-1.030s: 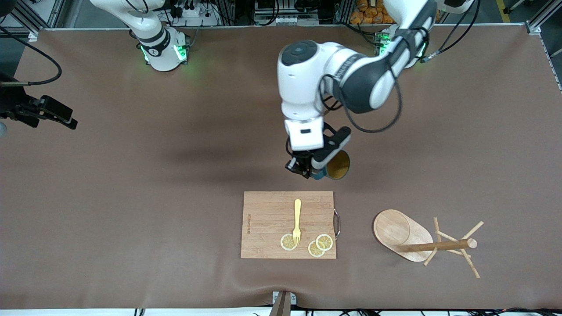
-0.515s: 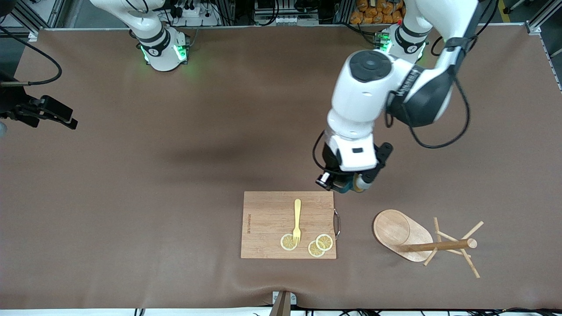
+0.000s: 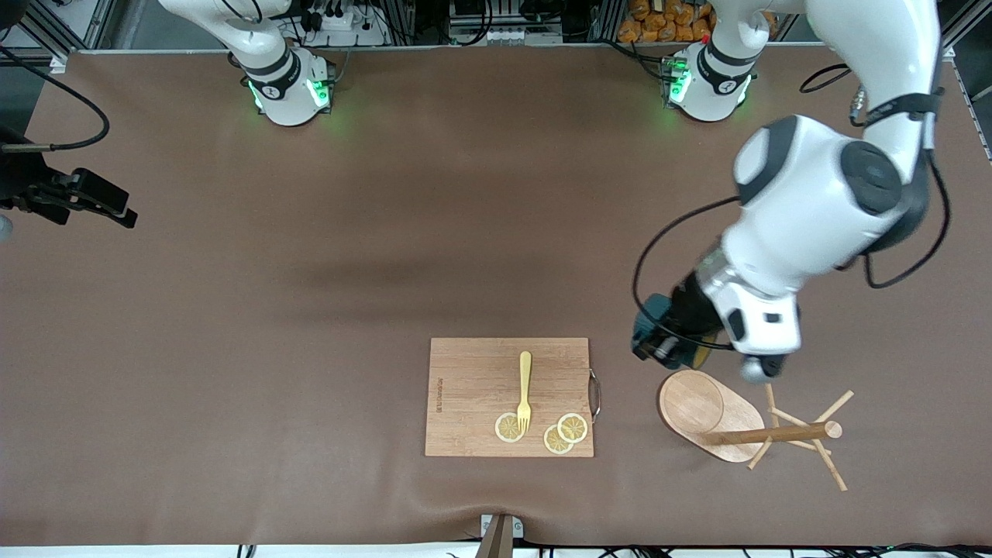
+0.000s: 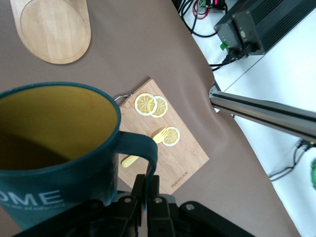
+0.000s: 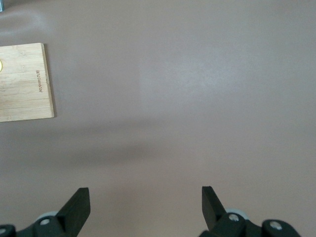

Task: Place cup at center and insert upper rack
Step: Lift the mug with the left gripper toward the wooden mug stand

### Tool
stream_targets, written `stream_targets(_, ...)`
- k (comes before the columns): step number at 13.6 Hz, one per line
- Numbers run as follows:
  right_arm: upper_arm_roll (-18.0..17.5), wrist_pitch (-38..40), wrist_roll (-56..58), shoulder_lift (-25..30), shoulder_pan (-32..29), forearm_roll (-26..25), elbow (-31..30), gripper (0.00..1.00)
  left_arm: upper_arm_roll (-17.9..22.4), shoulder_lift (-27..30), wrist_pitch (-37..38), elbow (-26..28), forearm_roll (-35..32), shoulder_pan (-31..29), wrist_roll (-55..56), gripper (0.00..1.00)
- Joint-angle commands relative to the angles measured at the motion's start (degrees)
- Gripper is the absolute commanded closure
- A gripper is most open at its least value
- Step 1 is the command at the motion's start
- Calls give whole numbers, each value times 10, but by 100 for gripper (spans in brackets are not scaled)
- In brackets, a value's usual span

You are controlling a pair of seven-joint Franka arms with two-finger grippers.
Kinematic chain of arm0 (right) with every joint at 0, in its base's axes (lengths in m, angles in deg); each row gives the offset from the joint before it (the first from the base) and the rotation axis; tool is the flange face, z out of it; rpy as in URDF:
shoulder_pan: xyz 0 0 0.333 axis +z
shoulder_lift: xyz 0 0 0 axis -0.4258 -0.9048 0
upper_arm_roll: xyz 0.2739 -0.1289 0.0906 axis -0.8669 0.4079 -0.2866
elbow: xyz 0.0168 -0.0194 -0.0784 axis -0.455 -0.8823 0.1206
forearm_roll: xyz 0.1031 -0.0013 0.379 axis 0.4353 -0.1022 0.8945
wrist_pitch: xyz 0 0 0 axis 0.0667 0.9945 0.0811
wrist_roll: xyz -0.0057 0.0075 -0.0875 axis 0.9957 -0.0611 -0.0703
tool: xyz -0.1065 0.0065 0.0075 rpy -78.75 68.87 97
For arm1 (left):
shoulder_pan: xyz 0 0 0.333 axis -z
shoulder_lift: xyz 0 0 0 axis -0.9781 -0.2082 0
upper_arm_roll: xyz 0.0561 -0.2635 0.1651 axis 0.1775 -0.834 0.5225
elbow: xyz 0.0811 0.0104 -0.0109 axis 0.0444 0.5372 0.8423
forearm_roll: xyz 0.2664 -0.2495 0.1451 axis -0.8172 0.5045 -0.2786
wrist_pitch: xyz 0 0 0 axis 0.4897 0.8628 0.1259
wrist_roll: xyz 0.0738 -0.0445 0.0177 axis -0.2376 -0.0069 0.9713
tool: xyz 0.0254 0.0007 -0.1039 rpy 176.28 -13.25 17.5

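The dark teal cup (image 3: 656, 329) with a yellowish inside hangs in my left gripper (image 3: 676, 350), over the table just beside the mug tree's oval base (image 3: 692, 403). In the left wrist view the cup (image 4: 54, 148) fills the lower left, and the left gripper (image 4: 148, 193) is shut on its handle (image 4: 144, 148). The upper rack, a light wooden mug tree, stands upright on its base with its pole (image 3: 767, 435) and pegs up off the table. Its base also shows in the left wrist view (image 4: 52, 29). My right gripper (image 5: 145, 197) is open and empty over bare mat.
A rectangular wooden cutting board (image 3: 473, 380) lies near the front edge at mid table, with a yellow fork (image 3: 525, 387) and three lemon slices (image 3: 572, 427) on it. The board also shows in the left wrist view (image 4: 190, 165) and the right wrist view (image 5: 22, 81).
My left arm has swung with the cup from over mid table toward the left arm's end, and now hangs beside the mug tree's base. The right arm has not moved.
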Motion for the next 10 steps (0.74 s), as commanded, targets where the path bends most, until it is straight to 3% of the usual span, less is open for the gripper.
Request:
stream_targets(1, 3, 6, -3, 3, 4, 3, 2, 0, -5, 15, -5, 18, 77, -43, -77, 100)
stream_targets(6, 2, 6, -3, 3, 5, 4, 2, 0, -2, 11, -5, 44, 278, -122, -287, 100)
stream_targets(10, 2, 6, -3, 3, 5, 3, 3, 0, -2, 6, -5, 73, 391, -151, -411, 100)
